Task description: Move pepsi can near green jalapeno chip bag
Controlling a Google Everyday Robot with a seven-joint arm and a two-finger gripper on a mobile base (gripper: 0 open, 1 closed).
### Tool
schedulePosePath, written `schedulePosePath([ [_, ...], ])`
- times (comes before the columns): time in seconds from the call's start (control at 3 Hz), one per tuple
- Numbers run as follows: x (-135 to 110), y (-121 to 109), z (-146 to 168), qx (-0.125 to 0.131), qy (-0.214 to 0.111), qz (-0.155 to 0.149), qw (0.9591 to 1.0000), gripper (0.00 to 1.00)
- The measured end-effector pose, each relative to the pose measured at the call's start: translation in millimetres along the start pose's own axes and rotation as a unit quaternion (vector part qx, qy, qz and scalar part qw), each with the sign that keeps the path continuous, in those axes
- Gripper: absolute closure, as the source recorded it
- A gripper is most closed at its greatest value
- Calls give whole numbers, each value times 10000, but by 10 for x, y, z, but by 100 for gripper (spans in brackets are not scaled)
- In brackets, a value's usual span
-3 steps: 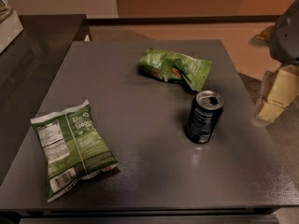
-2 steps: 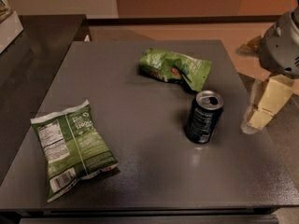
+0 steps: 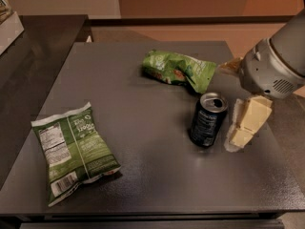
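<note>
Hovering just beside the upright pepsi can (image 3: 207,123) is the gripper (image 3: 239,136).

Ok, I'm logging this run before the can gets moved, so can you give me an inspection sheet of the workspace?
Surface: dark grey table, matte.
Job's things: pepsi can upright, right of centre; green jalapeno chip bag flat at front left, label side up, well apart from the can.
Clutter: lime-green bag crumpled at the back, behind the can.
Pincer: pincer low beside the can's right side, not around it; contact unclear.
Cables: nothing seen.
Surroundings: dark counter to the left, tan floor beyond.
</note>
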State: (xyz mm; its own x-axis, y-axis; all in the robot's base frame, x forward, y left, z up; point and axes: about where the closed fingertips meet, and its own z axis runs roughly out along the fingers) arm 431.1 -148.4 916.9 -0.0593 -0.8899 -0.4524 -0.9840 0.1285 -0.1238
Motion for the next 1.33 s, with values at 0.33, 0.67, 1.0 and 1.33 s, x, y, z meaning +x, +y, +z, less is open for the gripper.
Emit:
schedulePosePath([
  [0.33,-47,10,160,-83,-108,-51,9999,0],
  [0.67,-75,21,249,-148,-205,-92,9996,16],
  [1.0,-113,24,261,-179,-292,-123,9993,39],
  [1.33,-245,71,199,-251,-429,-256,9984,63],
])
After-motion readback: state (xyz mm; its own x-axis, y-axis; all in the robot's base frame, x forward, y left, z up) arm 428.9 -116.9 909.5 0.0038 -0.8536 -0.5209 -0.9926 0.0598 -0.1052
